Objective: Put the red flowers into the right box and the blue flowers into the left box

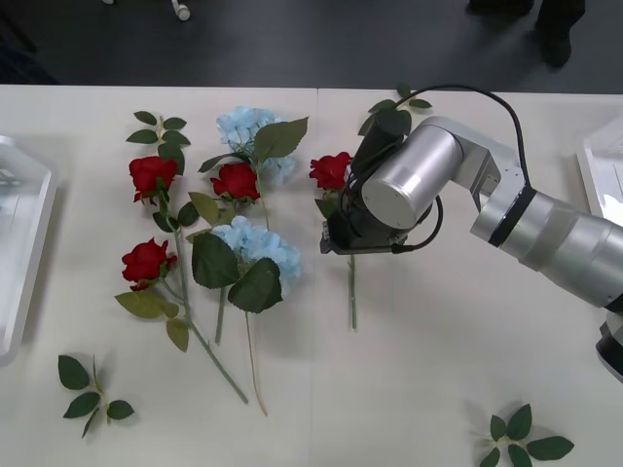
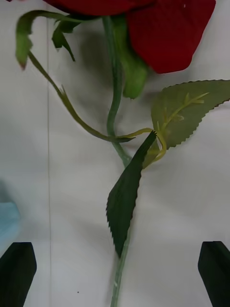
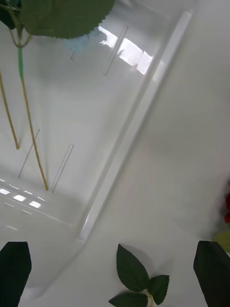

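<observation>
In the front view your right gripper [image 1: 336, 238] hangs over a red rose [image 1: 331, 170] lying mid-table. Your right wrist view shows its black fingers [image 2: 17, 271] spread either side of the stem. Your left wrist view shows the other gripper [image 3: 115, 276] spread beside the left box [image 3: 129, 129], which holds blue-flower stems [image 3: 28, 115].

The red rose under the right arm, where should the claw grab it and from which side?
Grip the bare stem below the dark leaf, coming straight down from above. The rose lies flat on the table, and the open right claw already straddles that thin stem.
</observation>
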### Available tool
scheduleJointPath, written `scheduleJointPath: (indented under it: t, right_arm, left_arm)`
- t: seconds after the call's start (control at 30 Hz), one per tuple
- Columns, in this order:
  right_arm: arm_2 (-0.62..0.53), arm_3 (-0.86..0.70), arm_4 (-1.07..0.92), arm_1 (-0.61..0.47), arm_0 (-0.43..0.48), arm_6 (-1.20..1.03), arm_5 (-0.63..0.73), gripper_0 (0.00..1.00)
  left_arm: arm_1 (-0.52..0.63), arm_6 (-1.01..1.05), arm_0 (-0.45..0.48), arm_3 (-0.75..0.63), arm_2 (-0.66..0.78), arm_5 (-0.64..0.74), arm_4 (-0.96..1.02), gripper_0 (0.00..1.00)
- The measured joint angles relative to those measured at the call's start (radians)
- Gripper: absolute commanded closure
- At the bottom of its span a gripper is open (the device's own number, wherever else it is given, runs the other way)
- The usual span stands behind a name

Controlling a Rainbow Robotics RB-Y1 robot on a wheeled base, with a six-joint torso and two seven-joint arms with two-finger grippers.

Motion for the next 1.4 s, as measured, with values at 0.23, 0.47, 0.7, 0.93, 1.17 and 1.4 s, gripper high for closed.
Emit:
scheduleJointPath:
  t: [0.23, 0.47, 0.7, 0.93, 1.17, 1.4]
  right_arm:
    - [0.0, 0.091, 0.057, 0.056, 0.0, 0.0, -0.027, 0.0]
    - [0.003, 0.153, 0.086, 0.085, 0.0, 0.0, -0.078, 0.0]
    - [0.065, 0.159, 0.113, 0.087, -0.013, 0.0, -0.105, 0.19]
    - [0.071, 0.163, 0.113, 0.087, -0.014, 0.0, -0.106, 1.0]
    - [0.07, 0.174, 0.113, 0.087, -0.014, 0.0, -0.105, 1.0]
    - [0.002, 0.155, 0.108, 0.079, -0.014, 0.001, -0.009, 1.0]
  left_arm:
    - [0.0, 0.205, 0.004, -0.136, -0.191, 0.045, 0.052, 0.0]
    - [-0.116, 0.236, -0.009, -0.192, -0.339, 0.045, -0.059, 0.0]
    - [-0.236, 0.237, -0.047, -0.192, -0.476, 0.045, -0.266, 0.0]
    - [-0.258, 0.237, -0.093, -0.124, -0.586, 0.045, -0.408, 0.0]
    - [-0.259, 0.237, -0.143, -0.003, -0.635, 0.008, -0.485, 0.0]
    - [-0.259, 0.237, -0.145, 0.087, -0.655, -0.069, -0.509, 0.0]
